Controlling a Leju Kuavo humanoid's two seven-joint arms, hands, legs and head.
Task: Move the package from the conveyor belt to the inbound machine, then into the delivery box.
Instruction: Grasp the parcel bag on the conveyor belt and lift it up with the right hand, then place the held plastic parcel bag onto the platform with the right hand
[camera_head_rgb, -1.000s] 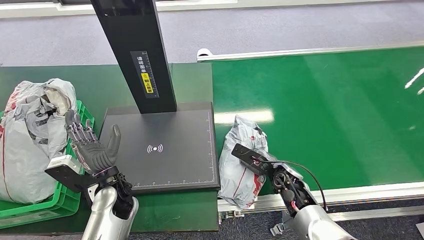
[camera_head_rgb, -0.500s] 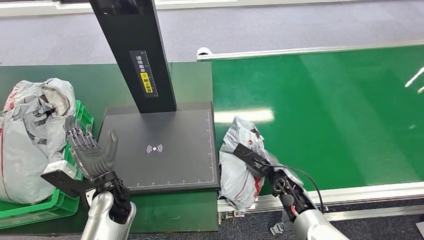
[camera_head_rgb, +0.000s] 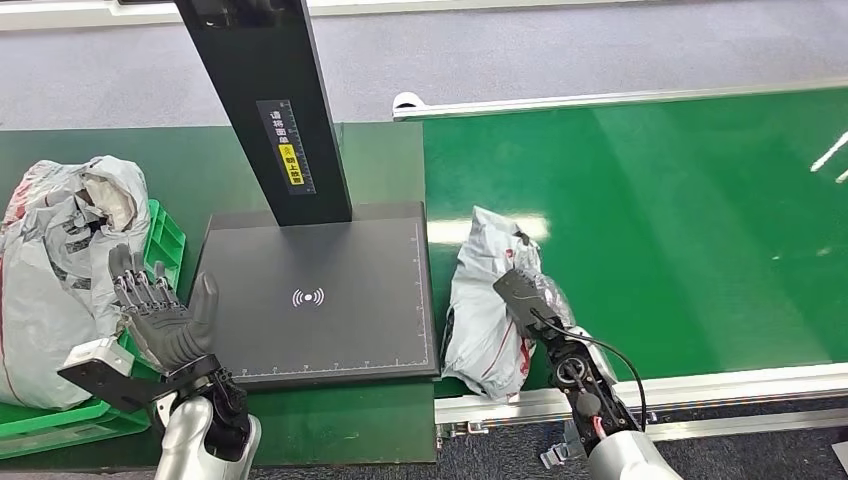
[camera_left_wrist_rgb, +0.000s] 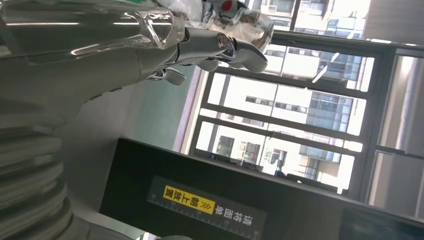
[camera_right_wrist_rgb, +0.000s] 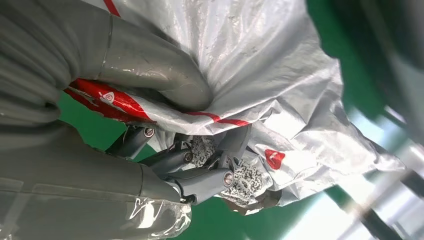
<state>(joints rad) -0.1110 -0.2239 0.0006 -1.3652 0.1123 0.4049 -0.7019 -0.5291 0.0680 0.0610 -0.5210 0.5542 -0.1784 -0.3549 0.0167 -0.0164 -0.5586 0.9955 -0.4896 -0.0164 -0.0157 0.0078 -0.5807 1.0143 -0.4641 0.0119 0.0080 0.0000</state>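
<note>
Your right wrist view shows what the head view hides: the right hand (camera_right_wrist_rgb: 165, 130) grips the grey package (camera_head_rgb: 490, 300), thumb pressing its plastic; it is lifting off near the belt (camera_head_rgb: 680, 230) edge, now more upright; your left hand (camera_head_rgb: 160, 320), empty and spread, has sunk lower.

Grey floor (camera_head_rgb: 560, 50), big windows (camera_left_wrist_rgb: 280, 130) w/ daylight.

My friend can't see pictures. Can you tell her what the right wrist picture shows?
The robot's right hand grips a crinkly silver package with red markings, thumb on one side and fingers on the other, over the green conveyor belt.
</note>
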